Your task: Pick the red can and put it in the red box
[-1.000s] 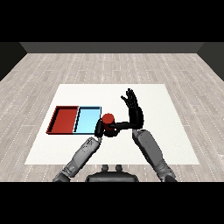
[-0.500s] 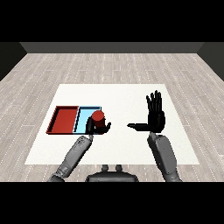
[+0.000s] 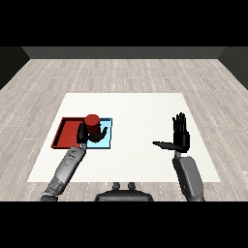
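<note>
Two trays lie side by side on the white counter (image 3: 140, 104): red tray (image 3: 65, 133) at left, light blue tray (image 3: 107, 140) touching it. Left robot hand (image 3: 88, 133) curls round the red can (image 3: 92, 121), carried above their shared edge; right robot hand (image 3: 180, 138) hangs open, well apart. Judged step: transport; next, shift further left over the red tray, then release.

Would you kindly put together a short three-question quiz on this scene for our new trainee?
1. True or false: the right hand holds the red can.
2. Which tray lies further to the view's left? A) light blue tray B) red tray
3. Fill in: the can appears over the ___ between the two trays.

Key
1. False: the left hand curls round it; the right hand is open, fingers straight, apart from everything.
2. B
3. Border: it shows roughly where the trays meet, not yet resting in the red one.
</note>
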